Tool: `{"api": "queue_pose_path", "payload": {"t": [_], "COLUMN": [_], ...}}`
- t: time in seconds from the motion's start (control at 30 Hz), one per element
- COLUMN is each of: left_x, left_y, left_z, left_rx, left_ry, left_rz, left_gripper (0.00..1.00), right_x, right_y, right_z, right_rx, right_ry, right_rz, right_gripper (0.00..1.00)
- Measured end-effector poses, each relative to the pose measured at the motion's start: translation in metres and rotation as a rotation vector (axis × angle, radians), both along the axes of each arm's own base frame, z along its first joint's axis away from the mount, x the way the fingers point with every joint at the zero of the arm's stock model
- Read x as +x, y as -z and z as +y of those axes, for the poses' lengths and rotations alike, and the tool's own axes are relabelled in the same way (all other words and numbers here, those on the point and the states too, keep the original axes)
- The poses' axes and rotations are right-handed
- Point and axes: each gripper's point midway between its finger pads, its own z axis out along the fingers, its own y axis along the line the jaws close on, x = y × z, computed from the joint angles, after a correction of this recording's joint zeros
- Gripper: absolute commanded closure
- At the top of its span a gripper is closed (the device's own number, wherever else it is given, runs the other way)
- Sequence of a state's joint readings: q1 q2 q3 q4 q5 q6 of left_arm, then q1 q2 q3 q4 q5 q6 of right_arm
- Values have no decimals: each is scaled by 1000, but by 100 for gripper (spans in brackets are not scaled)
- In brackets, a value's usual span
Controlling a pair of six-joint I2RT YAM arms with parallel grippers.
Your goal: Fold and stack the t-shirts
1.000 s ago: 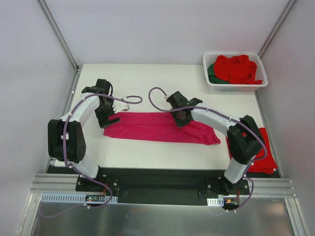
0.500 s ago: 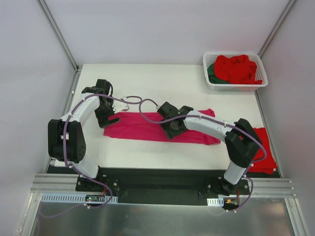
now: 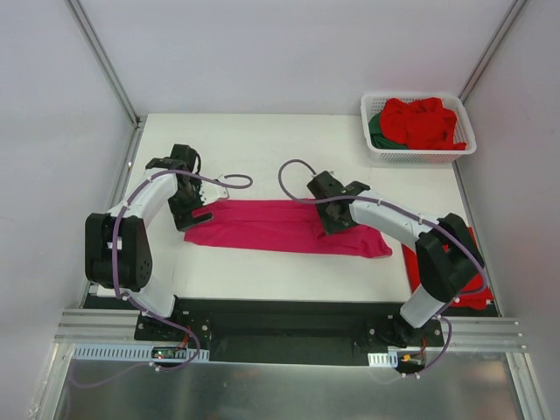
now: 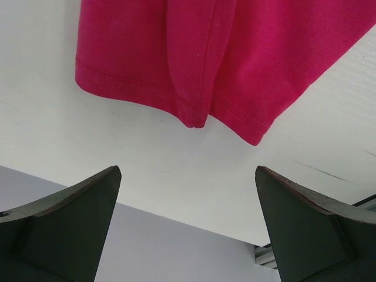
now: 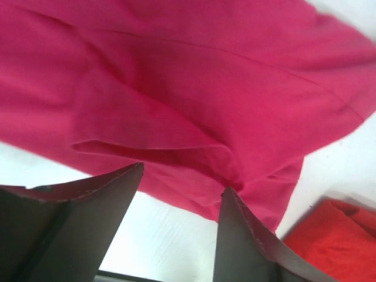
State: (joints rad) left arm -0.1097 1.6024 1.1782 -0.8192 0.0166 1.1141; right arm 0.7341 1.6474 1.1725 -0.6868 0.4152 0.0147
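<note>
Magenta t-shirt [image 3: 262, 227] is lying banded across the surface [image 3: 262, 149], nine to three o'clock, with the left end effector [image 3: 194, 213] hovering spread at its nine o'clock hem and the right end effector [image 3: 330, 223] spread near its middle, so pinching both layers squarely is looking wisest.

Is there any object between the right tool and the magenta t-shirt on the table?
Nothing visible does. The right tool hangs open right above the magenta t-shirt, and its wrist view shows nothing between that cloth and the jaws.
</note>
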Motion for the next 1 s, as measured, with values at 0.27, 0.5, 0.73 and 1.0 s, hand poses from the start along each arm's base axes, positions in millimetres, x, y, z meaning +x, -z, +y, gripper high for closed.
{"api": "queue_pose_path", "payload": {"t": [0.27, 0.5, 0.73, 1.0], "left_x": [-4, -3, -3, -3], "left_y": [2, 2, 2, 2], "left_z": [1, 0, 0, 0], "left_rx": [1, 1, 1, 1], "left_ry": [2, 2, 2, 1], "left_rz": [6, 4, 4, 4], "left_gripper": [1, 1, 1, 1], "right_x": [6, 9, 5, -22], "right_y": [26, 33, 39, 42], "right_z": [-42, -42, -36, -27], "right_rx": [28, 82, 109, 102], "right_ry": [138, 156, 141, 91], "right_rz": [58, 75, 105, 152], "right_gripper": [76, 76, 95, 99]}}
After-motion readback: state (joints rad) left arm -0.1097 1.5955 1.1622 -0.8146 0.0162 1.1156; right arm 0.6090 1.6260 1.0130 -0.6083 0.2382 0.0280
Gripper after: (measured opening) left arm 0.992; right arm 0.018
